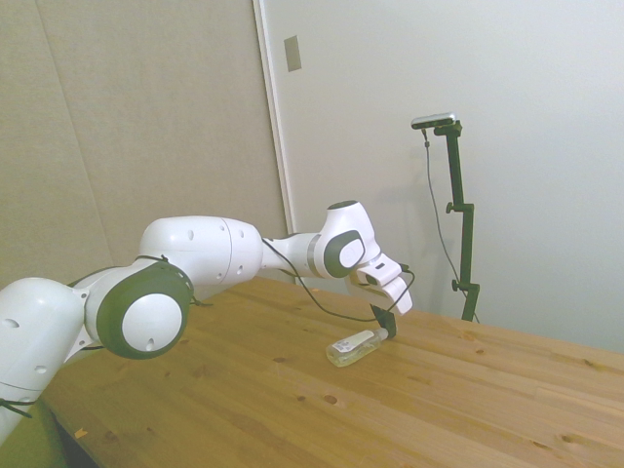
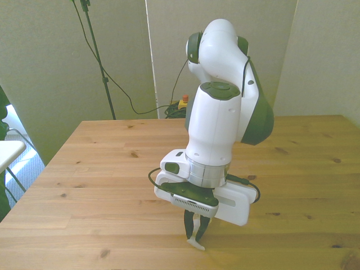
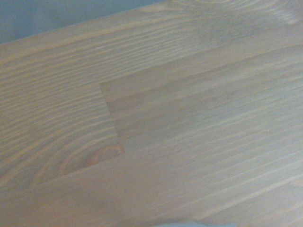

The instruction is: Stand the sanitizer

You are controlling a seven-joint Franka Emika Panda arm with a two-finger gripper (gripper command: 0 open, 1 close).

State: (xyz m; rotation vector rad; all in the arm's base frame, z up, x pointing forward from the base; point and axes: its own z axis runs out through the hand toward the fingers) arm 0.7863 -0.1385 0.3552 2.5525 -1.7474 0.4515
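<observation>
The sanitizer [image 1: 351,346], a small clear bottle with yellowish liquid and a white label, lies on its side on the wooden table [image 1: 244,390]. My gripper [image 1: 383,325] points down at the bottle's pump end, and its dark fingers are closed together on the white top. In the front view the gripper [image 2: 195,229] pinches that top, and only the white nozzle [image 2: 196,243] of the sanitizer shows below the fingertips. The arm hides the bottle's body there. The wrist view shows blurred table [image 3: 151,113] wood and the table's edge.
The bottle lies close to the table edge nearest the front camera. Behind the table's far side, cables and a yellow box with a red button [image 2: 183,102] lie on the floor. A white surface [image 2: 8,152] sits off the front view's left.
</observation>
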